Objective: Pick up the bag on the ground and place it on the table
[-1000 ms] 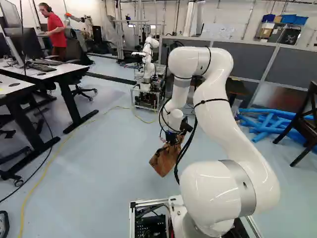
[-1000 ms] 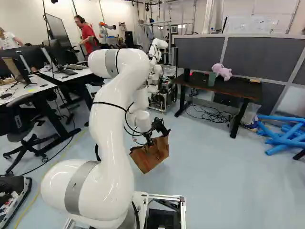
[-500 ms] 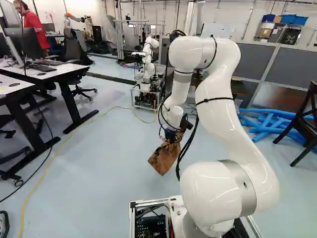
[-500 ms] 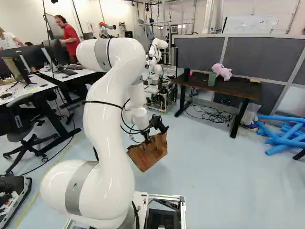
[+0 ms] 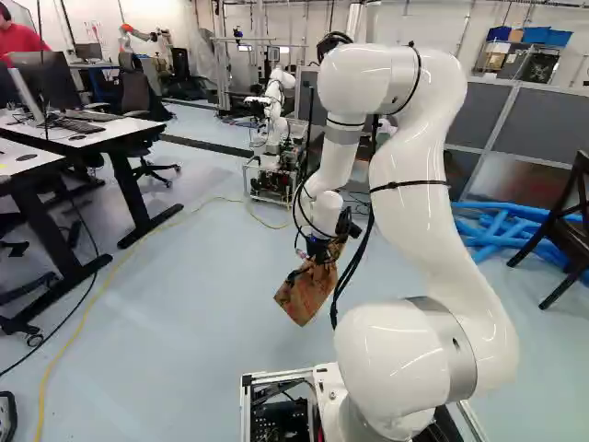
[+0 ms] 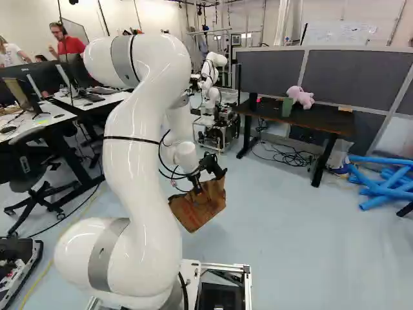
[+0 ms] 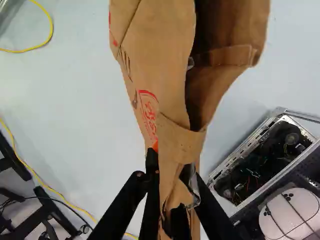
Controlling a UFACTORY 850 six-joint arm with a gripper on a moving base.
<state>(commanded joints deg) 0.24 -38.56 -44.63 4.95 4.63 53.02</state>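
Observation:
The brown paper bag [image 6: 201, 205] hangs tilted above the floor in the right base view, with the gripper [image 6: 197, 187] at its upper edge. In the left base view the same bag [image 5: 307, 293] shows left of the arm. Seen from the wrist, the gripper [image 7: 172, 200] is shut on the crumpled paper of the bag [image 7: 160, 65], which spreads out ahead of the fingers, its mouth partly open. The dark table [image 6: 303, 121] stands beyond, at the right of the right base view, against grey partitions.
On the dark table are a pink plush toy [image 6: 299, 95] and a green cup [image 6: 287, 106]. Another robot [image 5: 276, 120] stands ahead. Blue foam tubes [image 6: 381, 184] lie at the right, white desks [image 5: 74, 138] at the left. A yellow cable [image 5: 101, 285] crosses the floor.
My arm's upper bend has risen and drawn back toward the base; the gripper, holding the bag, has shifted slightly left in the right base view. The base has not moved.

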